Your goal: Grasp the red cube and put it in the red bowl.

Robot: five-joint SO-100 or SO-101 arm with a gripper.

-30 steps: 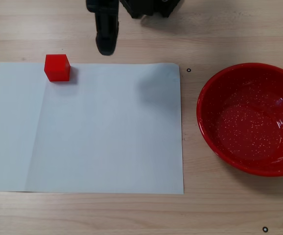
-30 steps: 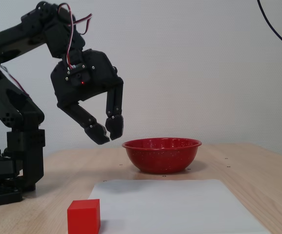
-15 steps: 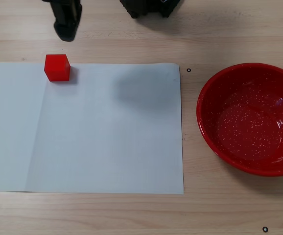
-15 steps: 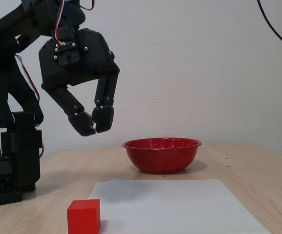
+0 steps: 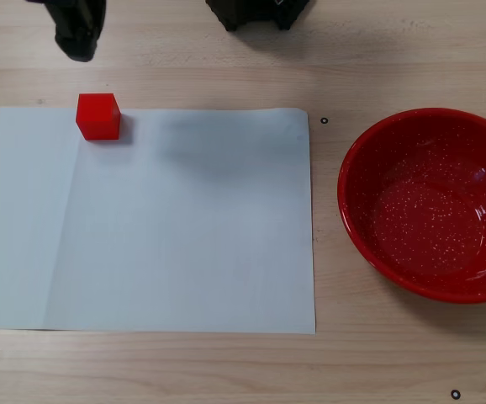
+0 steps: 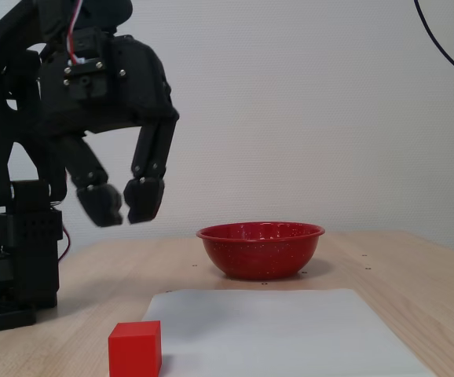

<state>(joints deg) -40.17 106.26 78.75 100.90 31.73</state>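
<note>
**Gripper swings left, cube untouched**

Swinging leftward since a second ago, the black two-finger gripper (image 5: 76,46) now shows at the upper left edge of the top-down fixed view, where it earlier hung nearer the middle; cube and bowl have not shifted. Just below the gripper and slightly right in this view sits the one small, matte bright red cube (image 5: 98,116), plain-faced with sharp edges, resting on the top left corner of a single white paper sheet (image 5: 167,227) on the pale wooden table (image 5: 226,370). Far to the gripper's right lies the one large, round glossy red bowl (image 5: 428,202), its inside flecked with fine white speckles, standing off the paper. No writing or labels can be read.

From the side-on fixed view, the gripper (image 6: 115,206) hangs in the air, its jaws parted by a narrow gap and holding nothing. The cube (image 6: 135,348) sits on the table well below it, nearer the camera, at the sheet's (image 6: 290,330) edge. The bowl (image 6: 260,248) stands to the gripper's right, farther back.
</note>
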